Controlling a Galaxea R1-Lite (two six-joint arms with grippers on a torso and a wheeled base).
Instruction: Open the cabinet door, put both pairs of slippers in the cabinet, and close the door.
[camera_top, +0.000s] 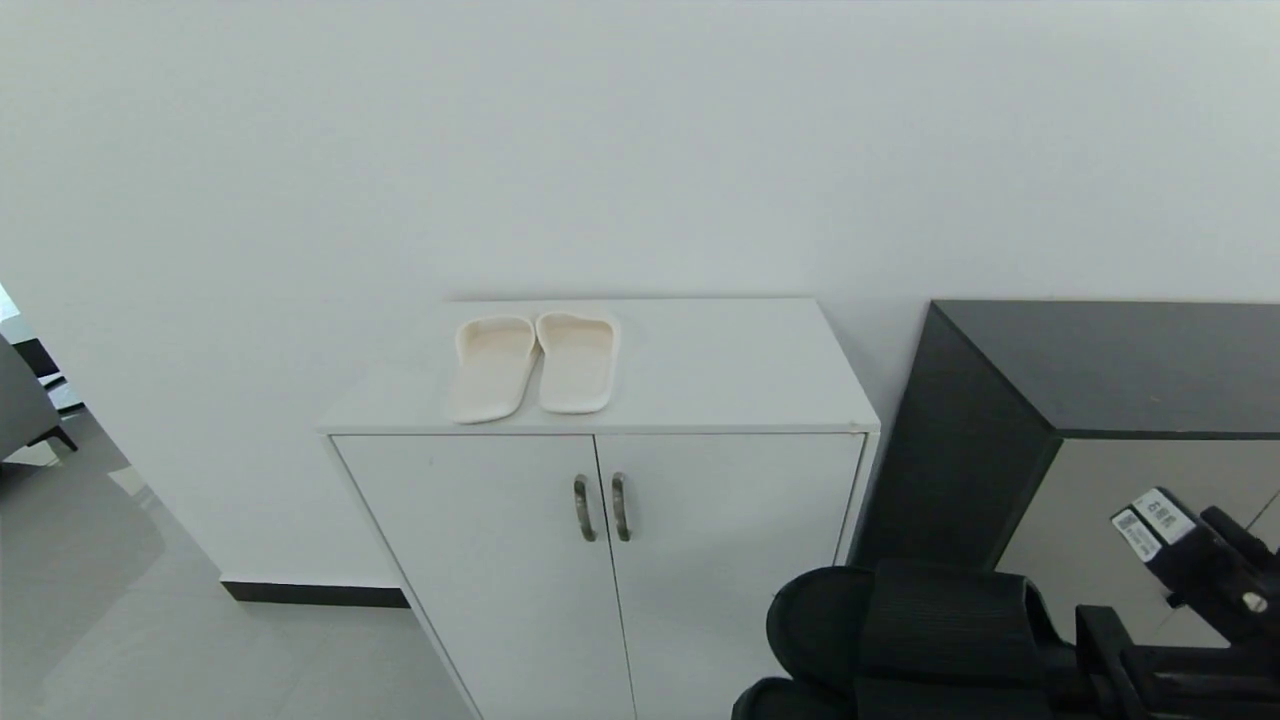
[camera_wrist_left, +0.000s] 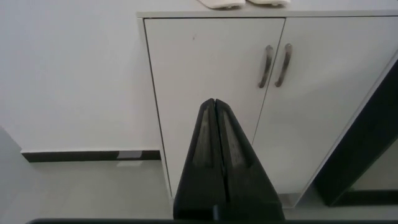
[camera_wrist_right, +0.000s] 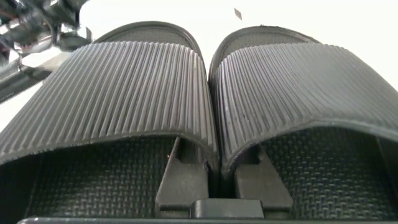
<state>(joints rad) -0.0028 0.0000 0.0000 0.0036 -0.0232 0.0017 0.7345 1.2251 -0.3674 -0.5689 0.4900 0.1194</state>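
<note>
A pair of cream slippers (camera_top: 535, 365) lies side by side on the left part of the white cabinet's top (camera_top: 720, 370). Both cabinet doors are closed, their two metal handles (camera_top: 601, 508) meeting at the middle. Low at the right, in front of the right door, a pair of black ribbed slippers (camera_top: 920, 630) hangs in my right gripper (camera_wrist_right: 214, 168), which is shut on the slippers' two inner walls pressed together. My left gripper (camera_wrist_left: 215, 102) is shut with nothing in it and points at the left door (camera_wrist_left: 205, 68), some way short of the handles (camera_wrist_left: 275, 65).
A black cabinet (camera_top: 1100, 370) with a mirrored front stands a small gap away from the white one's right side. Grey floor (camera_top: 150, 620) lies open to the left, with a grey chair (camera_top: 25, 400) at the far left edge. A white wall backs everything.
</note>
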